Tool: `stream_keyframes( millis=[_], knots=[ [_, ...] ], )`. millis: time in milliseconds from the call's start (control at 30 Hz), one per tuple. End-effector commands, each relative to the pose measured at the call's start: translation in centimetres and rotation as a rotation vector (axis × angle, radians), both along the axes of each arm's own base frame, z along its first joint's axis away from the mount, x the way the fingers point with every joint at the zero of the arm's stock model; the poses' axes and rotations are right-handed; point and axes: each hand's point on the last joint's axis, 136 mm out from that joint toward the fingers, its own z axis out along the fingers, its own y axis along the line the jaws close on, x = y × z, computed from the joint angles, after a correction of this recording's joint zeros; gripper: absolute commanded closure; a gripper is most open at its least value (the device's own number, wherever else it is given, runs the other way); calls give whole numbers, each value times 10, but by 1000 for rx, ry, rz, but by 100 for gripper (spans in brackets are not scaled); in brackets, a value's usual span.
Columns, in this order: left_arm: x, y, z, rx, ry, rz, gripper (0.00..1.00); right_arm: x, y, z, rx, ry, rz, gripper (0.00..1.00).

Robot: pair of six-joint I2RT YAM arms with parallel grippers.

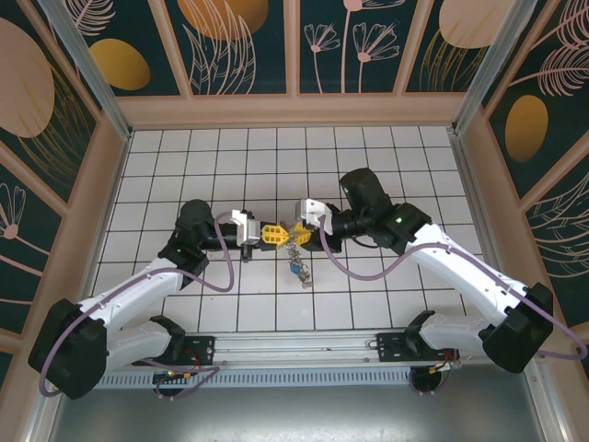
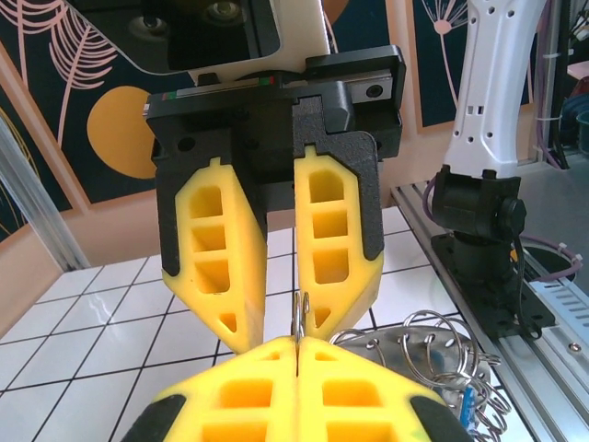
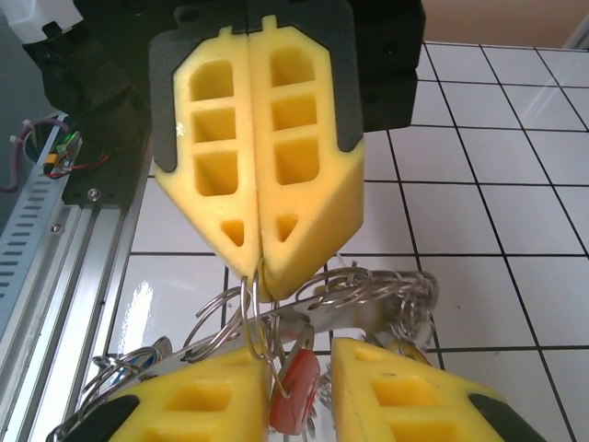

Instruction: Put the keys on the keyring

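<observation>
My two yellow-fingered grippers meet tip to tip over the middle of the white tiled floor. The left gripper (image 1: 270, 233) (image 2: 301, 343) (image 3: 253, 272) is shut, pinching the thin wire keyring (image 3: 246, 308) (image 2: 301, 318) at its tips. Facing it, the right gripper (image 1: 296, 232) (image 3: 294, 354) (image 2: 281, 318) stands with its jaws apart. A red-headed key (image 3: 296, 391) hangs from the keyring in that gap, clear of the right-hand finger. More silvery rings (image 3: 396, 290) (image 2: 433, 345) bunch beside the fingers. A bundle with a blue-headed key (image 1: 297, 269) dangles below the grippers.
An aluminium rail (image 1: 304, 348) carrying both arm bases runs along the near edge. The right arm's black base (image 2: 479, 239) stands well away from the bundle. Wooden-framed patterned walls (image 1: 110, 157) close in the floor on three sides.
</observation>
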Motion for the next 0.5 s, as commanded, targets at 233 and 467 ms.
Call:
stream_keyframes(
  millis=[233,467],
  knots=[
    [0,-4,12,-15,-38,-23,100,-16,12,23,70,-41,116,89],
    [0,-4,14,-17,-40,-23,100,-12,6,14,47,-28,74,72]
  ],
)
